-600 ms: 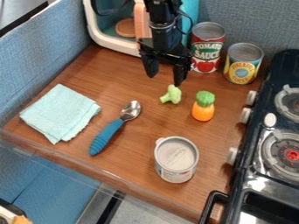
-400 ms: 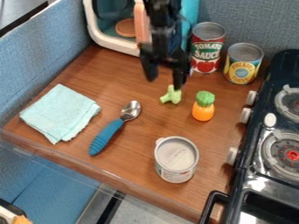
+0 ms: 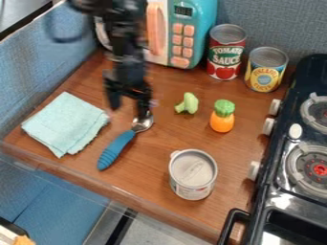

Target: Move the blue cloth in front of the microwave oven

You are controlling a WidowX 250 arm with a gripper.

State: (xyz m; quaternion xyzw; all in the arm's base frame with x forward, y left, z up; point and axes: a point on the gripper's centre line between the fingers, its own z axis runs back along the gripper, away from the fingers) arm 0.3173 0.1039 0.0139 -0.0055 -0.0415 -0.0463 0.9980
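From where I'm standing, the spoon (image 3: 117,150) lies slantwise on the counter (image 3: 150,143), its bowl pointing toward the back. The cloth (image 3: 64,123) is to the left of the spoon, near it, loosely folded and flat. The gripper (image 3: 128,112) hangs down over the spoon's bowl end, its jaws spread apart and nothing held between them; I can't tell whether it touches the spoon. Behind the spoon, toward the back, stands the microwave (image 3: 180,29), partly hidden by the arm. Right of the spoon's bowl sit the broccoli (image 3: 187,103) and, farther out, the carrot (image 3: 222,120). The grey can (image 3: 193,177) stands upright to the right of the spoon's handle, and the stove (image 3: 271,191) is well off to the spoon's right.
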